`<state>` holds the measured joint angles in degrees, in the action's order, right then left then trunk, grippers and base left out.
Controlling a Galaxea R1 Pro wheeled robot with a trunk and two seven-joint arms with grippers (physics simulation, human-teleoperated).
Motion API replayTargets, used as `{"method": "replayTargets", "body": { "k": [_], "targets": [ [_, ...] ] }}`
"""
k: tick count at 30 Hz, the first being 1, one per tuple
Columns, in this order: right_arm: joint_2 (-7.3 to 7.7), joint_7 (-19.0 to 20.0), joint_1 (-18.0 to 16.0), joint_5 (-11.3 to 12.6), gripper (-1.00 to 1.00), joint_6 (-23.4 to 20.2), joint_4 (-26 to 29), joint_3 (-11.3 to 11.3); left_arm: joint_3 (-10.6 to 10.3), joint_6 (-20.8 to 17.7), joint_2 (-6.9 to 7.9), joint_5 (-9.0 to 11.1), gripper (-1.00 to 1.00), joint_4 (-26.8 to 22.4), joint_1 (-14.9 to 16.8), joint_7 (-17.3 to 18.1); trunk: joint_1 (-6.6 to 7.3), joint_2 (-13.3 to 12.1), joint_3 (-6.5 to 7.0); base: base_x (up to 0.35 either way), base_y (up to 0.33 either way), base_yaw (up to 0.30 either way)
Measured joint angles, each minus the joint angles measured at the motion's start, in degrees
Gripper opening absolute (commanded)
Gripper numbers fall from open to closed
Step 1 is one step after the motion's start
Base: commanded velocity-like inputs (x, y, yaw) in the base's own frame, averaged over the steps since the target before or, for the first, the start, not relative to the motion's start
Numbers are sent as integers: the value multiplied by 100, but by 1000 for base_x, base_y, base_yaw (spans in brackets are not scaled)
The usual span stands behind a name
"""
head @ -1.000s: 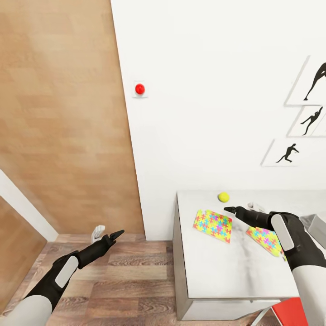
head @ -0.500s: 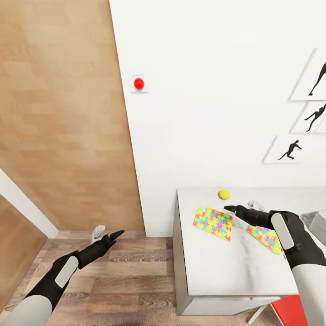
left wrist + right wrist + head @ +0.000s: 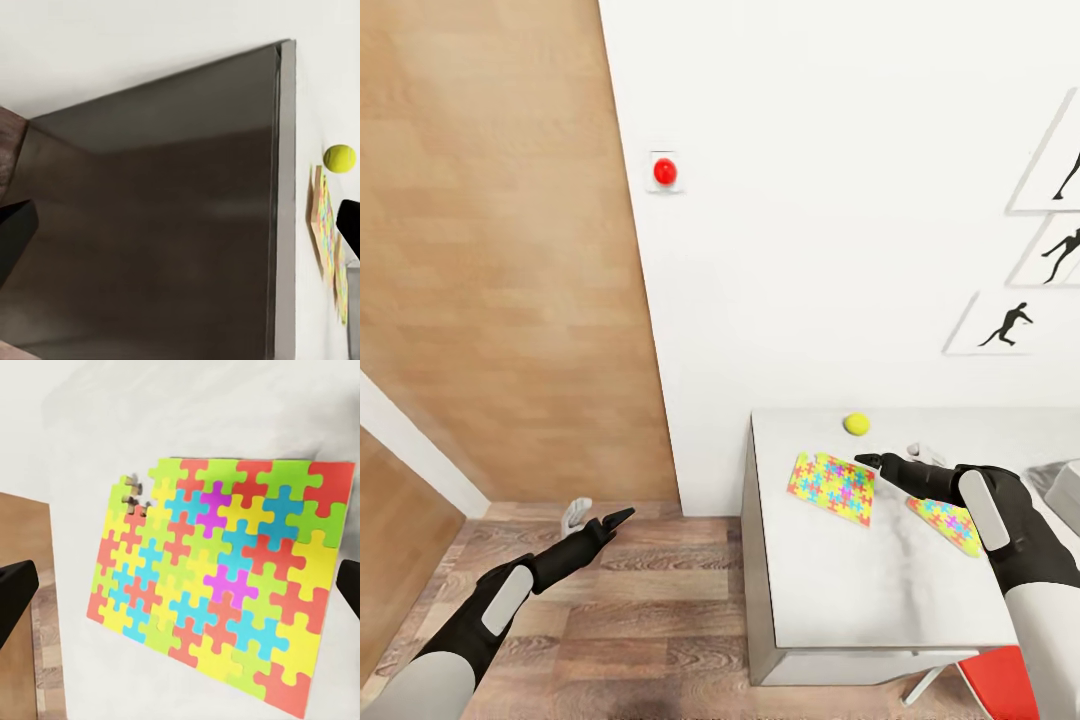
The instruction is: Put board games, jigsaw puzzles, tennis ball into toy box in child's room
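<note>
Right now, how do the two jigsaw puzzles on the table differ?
The nearer-the-edge jigsaw puzzle lies fully in view; the second jigsaw puzzle is partly hidden behind the right arm. The right gripper, fingers open, hovers over the first, not the second. Both are flat multicoloured sheets on the table.

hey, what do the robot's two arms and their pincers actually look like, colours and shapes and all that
Both arms match: pale grey-white forearm shells that give way to matte black wrist housings, each bearing a light grey oblong panel. The left pincer and right pincer each end in two slim tapering fingers, both black. No cables or printed markings are visible.
</note>
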<state>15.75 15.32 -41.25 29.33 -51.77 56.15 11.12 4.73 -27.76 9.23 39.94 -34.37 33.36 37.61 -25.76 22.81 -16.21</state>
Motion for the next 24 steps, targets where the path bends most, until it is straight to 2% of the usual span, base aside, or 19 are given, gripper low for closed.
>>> {"method": "replayTargets", "body": {
  "k": [24],
  "targets": [
    [0, 0, -1, -5, 100, 0, 0, 7, 0, 0, 0, 0, 100, 0, 0, 0, 0, 0, -225, 0, 0, 0]
  ]
}}
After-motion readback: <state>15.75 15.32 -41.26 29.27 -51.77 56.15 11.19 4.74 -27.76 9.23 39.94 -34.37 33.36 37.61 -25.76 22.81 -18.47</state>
